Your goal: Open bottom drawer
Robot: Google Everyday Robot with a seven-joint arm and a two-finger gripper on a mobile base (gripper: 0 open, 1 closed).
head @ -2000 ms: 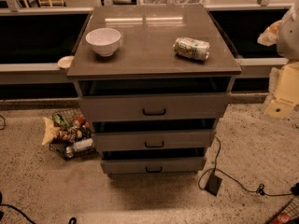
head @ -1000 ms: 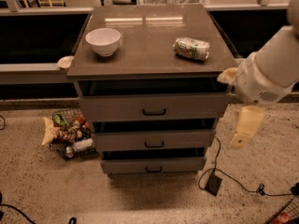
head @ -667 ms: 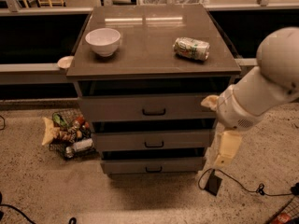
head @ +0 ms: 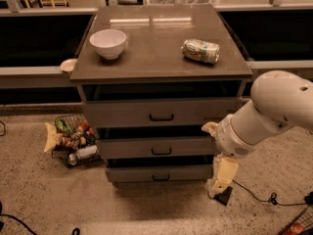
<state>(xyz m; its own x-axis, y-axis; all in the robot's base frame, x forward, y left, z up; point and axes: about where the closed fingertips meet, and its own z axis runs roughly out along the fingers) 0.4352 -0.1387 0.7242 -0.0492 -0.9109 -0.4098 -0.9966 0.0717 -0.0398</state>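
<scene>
Gripper point(head: 216, 186) had dropped lower and slightly left since 0.7 s ago, now just right of the bottom drawer point(head: 132, 173), probably to reach handle point(head: 160, 177) height. Opening: full. Drawer lowest of three, apparently unpulled.

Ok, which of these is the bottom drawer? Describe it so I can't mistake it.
Find the grey-brown cabinet with the bowl and can on top; three drawer fronts stack below. The bottom drawer is the lowest, just above the floor, with the gripper hanging beside its right end. Its front is narrowest and shallowest of the three.
</scene>
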